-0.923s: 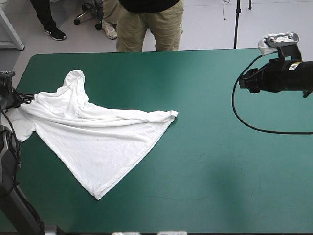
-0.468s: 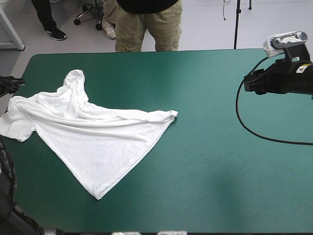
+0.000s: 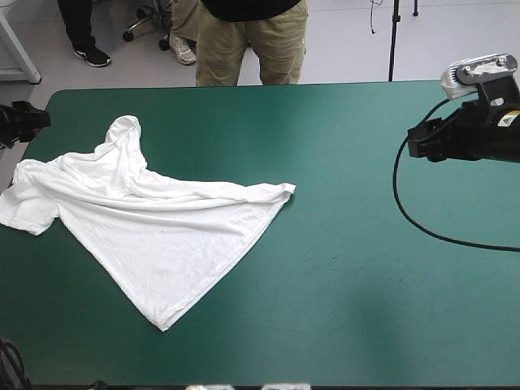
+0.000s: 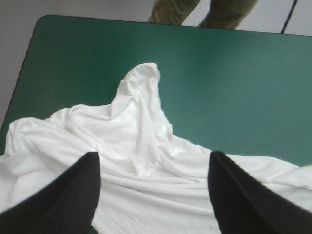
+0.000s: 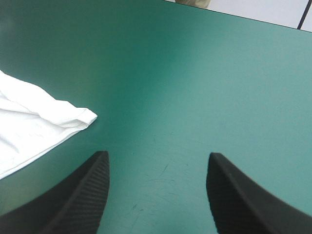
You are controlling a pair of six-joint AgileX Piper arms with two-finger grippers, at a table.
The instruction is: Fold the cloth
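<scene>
T-shirt [image 3: 162,236] lies on the bench [image 3: 366,284], left half: rough wrinkled triangle, tip toward the near edge, one sleeve at the left edge, bunched peak toward the far-left corner. Left jaws released, empty, raised off the shirt's left side. Right jaws released, empty, over bare teal-green cover, well apart from the shirt.

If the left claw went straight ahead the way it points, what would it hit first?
Probably the rumpled white short-sleeved T-shirt, which lies directly ahead of the open, black-fingered left gripper; the depth is hard to judge.
</scene>
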